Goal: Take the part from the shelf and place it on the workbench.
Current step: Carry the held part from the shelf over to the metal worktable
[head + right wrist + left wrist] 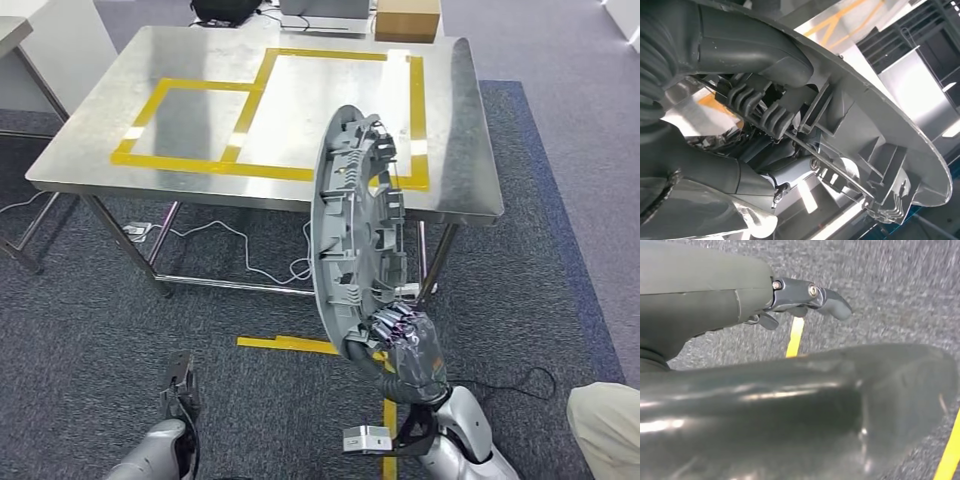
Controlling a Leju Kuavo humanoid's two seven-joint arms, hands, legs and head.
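From the head view, the right hand grips the lower rim of a grey wheel cover, fingers wrapped around its edge. The wheel cover stands on edge, nearly upright with its top leaning slightly left; its long axis runs from the hand up toward the workbench, and its ribbed, clipped inner face is turned to the right. It is held in the air in front of the near edge of the steel workbench, its upper part overlapping in the picture the yellow tape outline on the benchtop. A cardboard box sits at the bench's far edge. White cables lie on the grey carpet under the bench, and a strip of yellow floor tape lies just beside the hand. A person's beige clothing shows at the lower right corner. The left hand hangs low over the carpet, well apart from the cover.

In the left wrist view, the left hand holds nothing, its fingers extended over carpet crossed by yellow tape.

In the right wrist view, the right hand clamps the wheel cover, thumb over the rim and fingers on the ribbed inner side; the benchtop shows beyond.
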